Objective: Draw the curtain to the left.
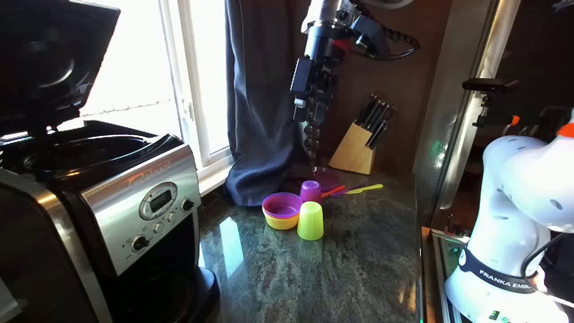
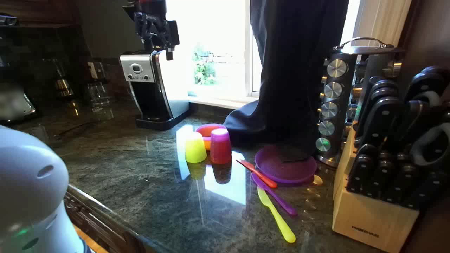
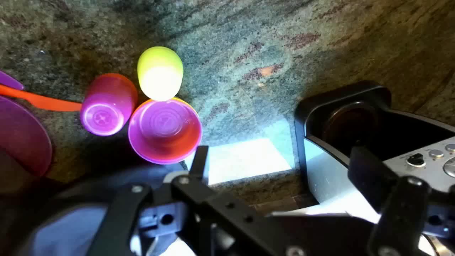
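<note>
The curtain (image 1: 264,103) is a tall dark navy-grey drape beside the window, its hem spread on the counter in both exterior views (image 2: 295,70). In the wrist view, blurred bluish fabric of the curtain (image 3: 67,231) shows at the lower left, partly hidden behind the gripper. My gripper (image 1: 309,117) points down high above the counter. In an exterior view the gripper (image 2: 160,52) is left of the curtain, apart from it in the picture. In the wrist view the gripper (image 3: 280,156) has its fingers wide apart with nothing between them.
A coffee maker (image 1: 157,202) with raised lid stands by the window. A green cup (image 1: 310,222), a purple cup (image 2: 220,147) and stacked bowls (image 3: 165,131) are below. A purple plate (image 2: 284,170), plastic knives, spice rack (image 2: 337,98) and knife block (image 1: 352,150) are near the curtain.
</note>
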Robot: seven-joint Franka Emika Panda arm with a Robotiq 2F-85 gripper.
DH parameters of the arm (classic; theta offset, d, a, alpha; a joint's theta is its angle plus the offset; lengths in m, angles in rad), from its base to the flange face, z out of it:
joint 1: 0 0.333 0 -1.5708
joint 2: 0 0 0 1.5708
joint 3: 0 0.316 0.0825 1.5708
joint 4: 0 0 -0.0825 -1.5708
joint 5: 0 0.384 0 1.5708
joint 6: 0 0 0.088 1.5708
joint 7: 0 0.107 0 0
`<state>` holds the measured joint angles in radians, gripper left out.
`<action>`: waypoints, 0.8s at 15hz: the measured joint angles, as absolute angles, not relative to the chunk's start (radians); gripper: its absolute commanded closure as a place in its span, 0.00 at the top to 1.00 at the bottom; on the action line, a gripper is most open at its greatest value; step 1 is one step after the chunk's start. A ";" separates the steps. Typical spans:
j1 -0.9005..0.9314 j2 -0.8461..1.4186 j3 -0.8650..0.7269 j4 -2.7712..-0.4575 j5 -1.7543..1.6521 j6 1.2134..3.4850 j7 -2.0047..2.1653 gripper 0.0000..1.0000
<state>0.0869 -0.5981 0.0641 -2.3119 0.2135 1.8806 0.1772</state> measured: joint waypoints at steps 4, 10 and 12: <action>0.087 -0.598 0.064 -2.312 0.213 1.881 0.177 1.00; 0.086 -0.598 0.064 -2.312 0.213 1.881 0.177 1.00; 0.079 -0.594 0.071 -2.308 0.211 1.950 0.177 1.00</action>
